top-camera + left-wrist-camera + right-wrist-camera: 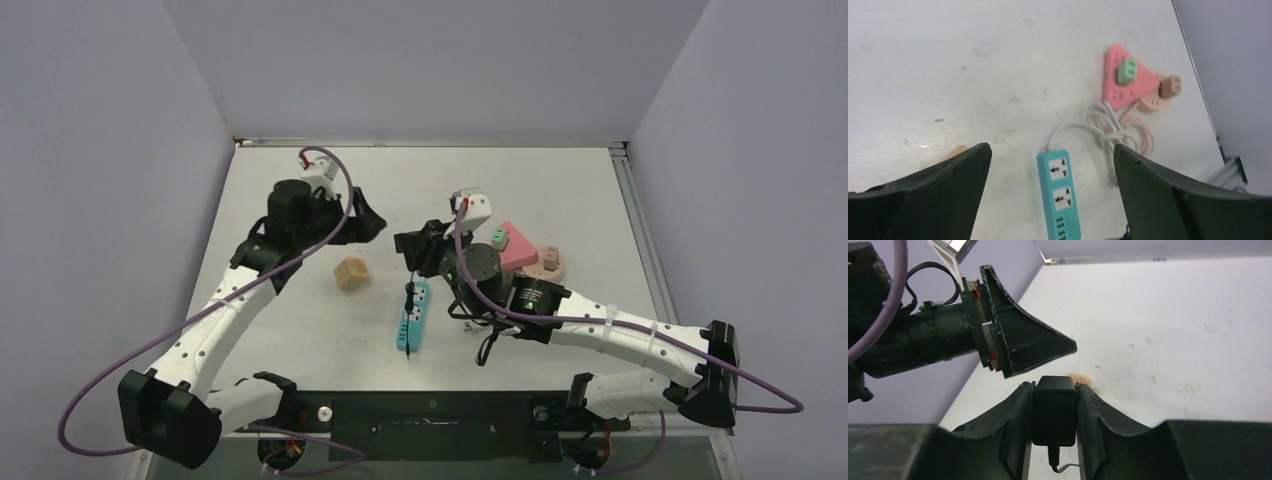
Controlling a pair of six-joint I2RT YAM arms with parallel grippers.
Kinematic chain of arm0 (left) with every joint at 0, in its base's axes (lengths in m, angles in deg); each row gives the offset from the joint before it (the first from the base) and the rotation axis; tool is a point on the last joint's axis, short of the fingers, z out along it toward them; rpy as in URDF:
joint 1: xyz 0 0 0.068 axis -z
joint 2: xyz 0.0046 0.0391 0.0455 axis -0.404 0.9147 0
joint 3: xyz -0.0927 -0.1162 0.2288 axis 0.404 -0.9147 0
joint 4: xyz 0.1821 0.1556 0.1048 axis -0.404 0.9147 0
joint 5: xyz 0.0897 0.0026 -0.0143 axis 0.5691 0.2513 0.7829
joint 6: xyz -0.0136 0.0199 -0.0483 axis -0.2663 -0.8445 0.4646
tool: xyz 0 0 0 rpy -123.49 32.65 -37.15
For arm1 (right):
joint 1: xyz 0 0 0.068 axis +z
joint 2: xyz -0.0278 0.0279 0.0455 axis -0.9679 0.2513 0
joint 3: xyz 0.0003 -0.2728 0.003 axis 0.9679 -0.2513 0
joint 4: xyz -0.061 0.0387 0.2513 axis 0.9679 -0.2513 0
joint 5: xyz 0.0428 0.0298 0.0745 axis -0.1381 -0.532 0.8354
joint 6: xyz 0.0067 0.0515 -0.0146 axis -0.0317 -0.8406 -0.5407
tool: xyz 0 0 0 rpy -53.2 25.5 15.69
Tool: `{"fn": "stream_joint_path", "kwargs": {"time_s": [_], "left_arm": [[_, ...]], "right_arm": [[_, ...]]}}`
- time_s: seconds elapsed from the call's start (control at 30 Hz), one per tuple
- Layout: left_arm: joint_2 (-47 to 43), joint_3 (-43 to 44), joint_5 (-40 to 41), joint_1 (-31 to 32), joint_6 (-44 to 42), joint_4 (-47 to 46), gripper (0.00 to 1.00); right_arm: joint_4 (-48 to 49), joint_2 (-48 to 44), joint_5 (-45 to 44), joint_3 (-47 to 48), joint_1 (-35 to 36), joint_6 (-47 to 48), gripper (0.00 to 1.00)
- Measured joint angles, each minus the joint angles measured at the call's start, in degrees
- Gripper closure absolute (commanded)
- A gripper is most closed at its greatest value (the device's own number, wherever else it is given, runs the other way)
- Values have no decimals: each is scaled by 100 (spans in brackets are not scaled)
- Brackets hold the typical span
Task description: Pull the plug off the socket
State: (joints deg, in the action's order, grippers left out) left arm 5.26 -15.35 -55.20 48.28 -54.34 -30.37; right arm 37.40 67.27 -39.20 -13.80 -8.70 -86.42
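Plug (1054,412), black and boxy, sat clamped in the right pincer (1053,390), raised above the bench (1173,340) with its cord (1060,467) hanging beneath. The left pincer (1052,148) stood wide open, holding nothing; framed by its jaws, the teal socket strip (1059,192) lay flat on the bench, two sockets showing.

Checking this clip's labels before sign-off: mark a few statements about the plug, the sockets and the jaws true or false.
1. The right jaws are clamped on a black plug. True.
2. The left jaws hold the tan block. False: they stand open and empty, and the block lies on the table.
3. A green adapter sits on the pink triangular socket. True.
4. Both sockets seen on the teal power strip have plugs in them. False: both are empty in the left wrist view.
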Motion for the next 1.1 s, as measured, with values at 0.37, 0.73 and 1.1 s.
{"fn": "stream_joint_path", "kwargs": {"time_s": [0.37,0.73,1.1], "left_arm": [[-758,157,675,-1963,35,-234,9],[-1097,-247,1176,-2153,-55,-221,8],[-1095,-337,1156,-2151,-70,-243,8]], "right_arm": [[494,1493,743,1722,-546,634,95],[1443,2946,844,1746,-896,824,95],[1882,4094,1211,1266,-984,111,95]]}}
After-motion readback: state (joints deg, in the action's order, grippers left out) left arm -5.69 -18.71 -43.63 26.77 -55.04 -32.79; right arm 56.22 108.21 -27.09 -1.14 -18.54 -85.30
